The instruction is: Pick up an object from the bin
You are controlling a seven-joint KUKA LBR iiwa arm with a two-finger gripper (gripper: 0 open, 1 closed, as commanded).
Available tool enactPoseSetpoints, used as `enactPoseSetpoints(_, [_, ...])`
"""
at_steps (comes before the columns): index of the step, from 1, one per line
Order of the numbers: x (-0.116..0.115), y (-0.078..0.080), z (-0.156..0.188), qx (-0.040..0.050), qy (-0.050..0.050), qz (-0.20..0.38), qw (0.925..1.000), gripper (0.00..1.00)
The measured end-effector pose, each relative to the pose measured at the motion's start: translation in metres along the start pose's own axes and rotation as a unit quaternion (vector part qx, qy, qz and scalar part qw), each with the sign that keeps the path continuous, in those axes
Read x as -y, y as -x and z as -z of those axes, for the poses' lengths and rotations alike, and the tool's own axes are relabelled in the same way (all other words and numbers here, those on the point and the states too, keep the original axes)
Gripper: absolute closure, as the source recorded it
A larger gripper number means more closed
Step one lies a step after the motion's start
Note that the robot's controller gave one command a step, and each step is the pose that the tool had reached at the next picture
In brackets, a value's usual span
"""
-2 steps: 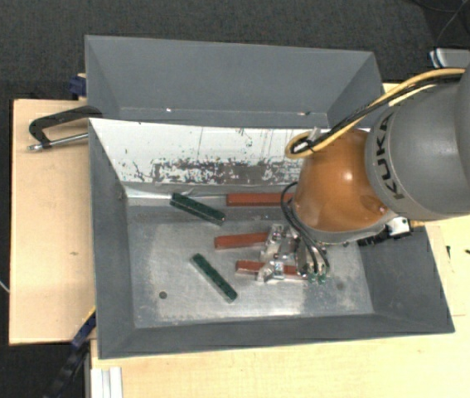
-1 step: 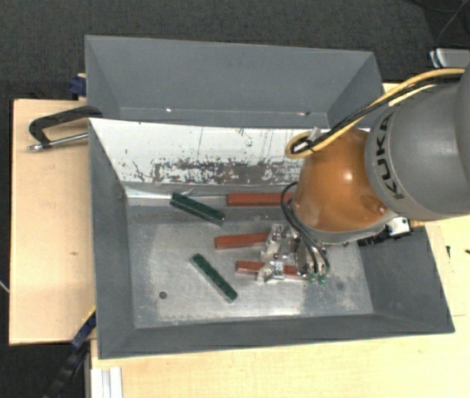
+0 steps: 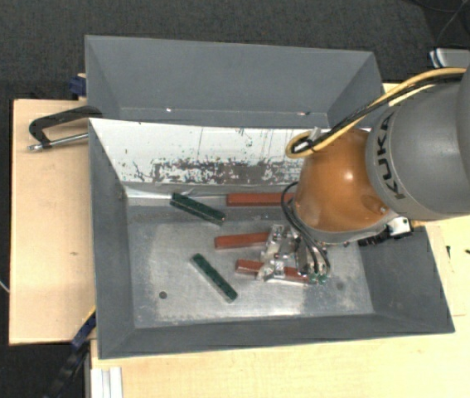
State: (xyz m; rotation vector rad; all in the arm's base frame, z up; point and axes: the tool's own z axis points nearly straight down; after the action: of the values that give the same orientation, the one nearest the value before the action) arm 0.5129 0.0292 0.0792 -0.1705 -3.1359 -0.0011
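My gripper (image 3: 274, 265) is low over the bin floor, right of the middle, its metal fingers down among red-brown bars. One short red-brown bar (image 3: 249, 266) lies right at the fingertips, partly hidden by them. Another red-brown bar (image 3: 240, 240) lies just above it, to the gripper's left. A dark green bar (image 3: 214, 276) rests slantwise further left on the floor. Whether the fingers are closed round anything is hidden.
A third red-brown bar (image 3: 254, 198) and a second dark green bar (image 3: 197, 208) lie along the back wall. The arm's orange cover hangs over the bin's right part. The floor's left side has free room.
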Motion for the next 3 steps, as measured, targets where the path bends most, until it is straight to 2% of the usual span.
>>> enactPoseSetpoints(1, [0.000,0.000,0.007,0.0022,0.001,0.000,1.0000,1.00])
enactPoseSetpoints(3, [0.000,-0.001,0.032,0.0009,0.000,0.000,1.0000,1.00])
